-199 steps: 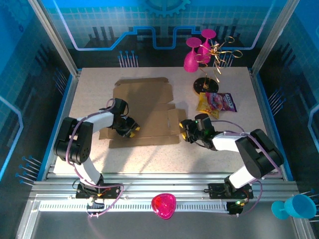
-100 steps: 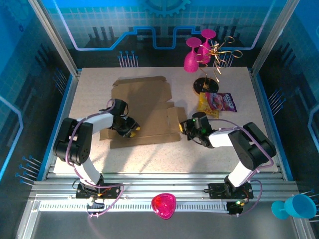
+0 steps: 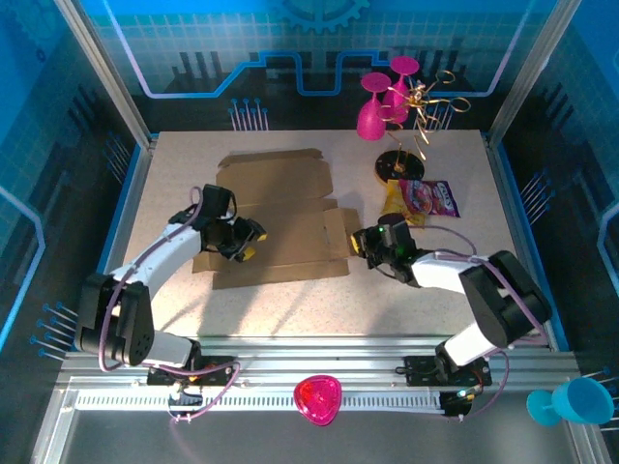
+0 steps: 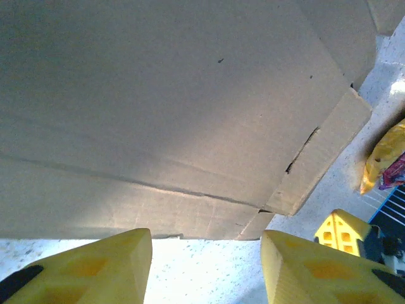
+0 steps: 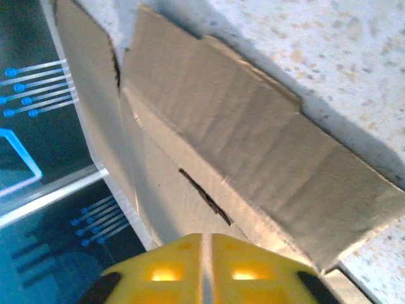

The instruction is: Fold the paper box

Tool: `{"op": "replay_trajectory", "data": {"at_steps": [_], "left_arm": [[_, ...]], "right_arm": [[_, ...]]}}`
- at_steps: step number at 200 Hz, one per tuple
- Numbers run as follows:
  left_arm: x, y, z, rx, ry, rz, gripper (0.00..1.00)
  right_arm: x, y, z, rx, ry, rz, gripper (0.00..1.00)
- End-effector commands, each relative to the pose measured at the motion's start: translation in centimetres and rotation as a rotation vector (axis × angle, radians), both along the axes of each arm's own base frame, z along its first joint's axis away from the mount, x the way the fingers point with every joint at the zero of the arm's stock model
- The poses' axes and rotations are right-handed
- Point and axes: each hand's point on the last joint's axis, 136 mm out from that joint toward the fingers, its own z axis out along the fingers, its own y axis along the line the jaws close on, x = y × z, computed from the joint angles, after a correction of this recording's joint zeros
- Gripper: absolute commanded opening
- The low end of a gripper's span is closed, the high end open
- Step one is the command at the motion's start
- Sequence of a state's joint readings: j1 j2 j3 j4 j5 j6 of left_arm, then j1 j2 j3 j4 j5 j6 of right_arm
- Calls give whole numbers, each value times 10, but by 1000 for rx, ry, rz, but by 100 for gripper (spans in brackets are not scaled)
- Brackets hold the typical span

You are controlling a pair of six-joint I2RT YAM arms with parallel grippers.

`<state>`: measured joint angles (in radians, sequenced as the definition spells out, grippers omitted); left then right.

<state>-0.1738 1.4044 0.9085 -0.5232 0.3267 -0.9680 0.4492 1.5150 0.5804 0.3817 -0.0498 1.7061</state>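
The paper box [image 3: 276, 217] lies unfolded and flat in the middle of the table, plain brown with creases and side flaps. My left gripper [image 3: 242, 239] hovers over its near left part. In the left wrist view it [image 4: 205, 244] is open, with bare table between the fingers and the box's [image 4: 177, 107] near edge just ahead. My right gripper [image 3: 364, 242] sits at the box's right flap. In the right wrist view it [image 5: 207, 237] is shut, its yellow tips right against that creased flap [image 5: 253, 145], which is tilted up off the table.
A purple-yellow snack packet [image 3: 422, 199] lies right of the box, close behind my right gripper. A gold rack with pink glasses [image 3: 401, 101] stands at the back right. A pink piece [image 3: 317, 399] rests on the front rail and a blue cup [image 3: 573, 401] at bottom right.
My left arm's elbow has swung out toward the near left, and its gripper shifted slightly left over the box. My right gripper stayed at the right flap with little motion.
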Motion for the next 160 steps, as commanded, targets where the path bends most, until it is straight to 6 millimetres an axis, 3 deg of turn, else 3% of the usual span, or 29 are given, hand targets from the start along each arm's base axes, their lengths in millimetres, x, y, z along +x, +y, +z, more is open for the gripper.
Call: {"op": "replay_trajectory", "data": {"at_steps": [1,32,68,117,160], "left_arm": [[-14,33,0,30,68,71,49],[-28,79,-4,75,119,142,53],[-36,114,-15,62,91,242,61],[-25,120,-36,-90,-7,388,66],[-42,129,-51,-87,-3,457,67]], "right_arm": [[-2,-16,11,-159,3,92,22],[-17,-20,13,-230,35,197,30],[-22,-4,18,-195,0,252,36],[-11,16,26,-138,-33,294,38],[-12,18,28,-98,-37,278,40]]}}
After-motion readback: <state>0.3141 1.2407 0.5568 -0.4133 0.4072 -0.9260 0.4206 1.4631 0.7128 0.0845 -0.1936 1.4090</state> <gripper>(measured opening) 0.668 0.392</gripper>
